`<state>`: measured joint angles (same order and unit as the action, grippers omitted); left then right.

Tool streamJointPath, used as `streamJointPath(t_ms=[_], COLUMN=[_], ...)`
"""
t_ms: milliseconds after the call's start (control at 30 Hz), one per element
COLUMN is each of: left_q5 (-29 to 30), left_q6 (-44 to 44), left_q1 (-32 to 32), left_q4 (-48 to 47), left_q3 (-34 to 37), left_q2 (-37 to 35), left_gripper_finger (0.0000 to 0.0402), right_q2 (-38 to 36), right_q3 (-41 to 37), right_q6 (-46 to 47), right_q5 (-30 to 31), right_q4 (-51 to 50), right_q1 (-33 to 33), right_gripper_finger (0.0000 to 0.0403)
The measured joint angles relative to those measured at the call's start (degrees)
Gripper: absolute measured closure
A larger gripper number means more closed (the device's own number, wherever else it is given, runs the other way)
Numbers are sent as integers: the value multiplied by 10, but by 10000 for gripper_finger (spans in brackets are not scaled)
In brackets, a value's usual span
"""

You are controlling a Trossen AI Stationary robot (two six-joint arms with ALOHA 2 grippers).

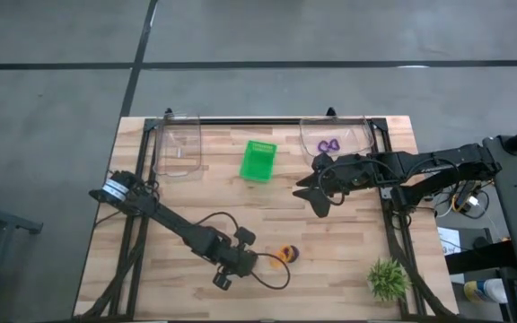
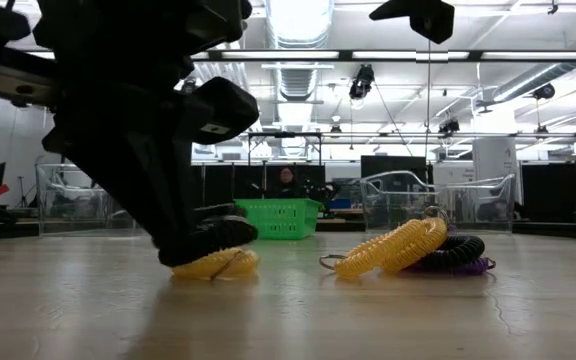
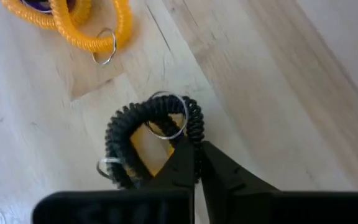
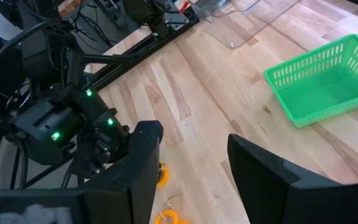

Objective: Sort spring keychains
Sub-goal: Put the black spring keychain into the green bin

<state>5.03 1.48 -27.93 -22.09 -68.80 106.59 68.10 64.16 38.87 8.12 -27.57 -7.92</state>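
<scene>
Fingers of the left gripper (image 3: 194,165) pinch a black spring keychain (image 3: 151,134) (orange keychains (image 3: 79,25) lie nearby) on the table (image 1: 267,224); right gripper (image 1: 312,191) hangs released near the green basket (image 1: 258,160).

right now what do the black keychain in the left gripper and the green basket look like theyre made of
The black keychain: likely matte plastic coil cord with shiny metal split rings, pinched by the left gripper. The green basket: probably glossy moulded plastic, given its uniform slotted lattice walls.
</scene>
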Motion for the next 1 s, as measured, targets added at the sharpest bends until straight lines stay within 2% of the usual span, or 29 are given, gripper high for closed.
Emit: streamJointPath(t_ms=[600, 1000], left_q5=[2, 16], left_q6=[-35, -60], left_q1=[5, 41], left_q4=[-92, -125], left_q3=[-73, -95], left_q2=[0, -31], left_gripper_finger=[401, 401], right_q2=[0, 0], right_q3=[0, 0], right_q6=[0, -2], right_q5=[0, 0], right_q4=[0, 0], right_q1=[0, 0], right_gripper_finger=[218, 218])
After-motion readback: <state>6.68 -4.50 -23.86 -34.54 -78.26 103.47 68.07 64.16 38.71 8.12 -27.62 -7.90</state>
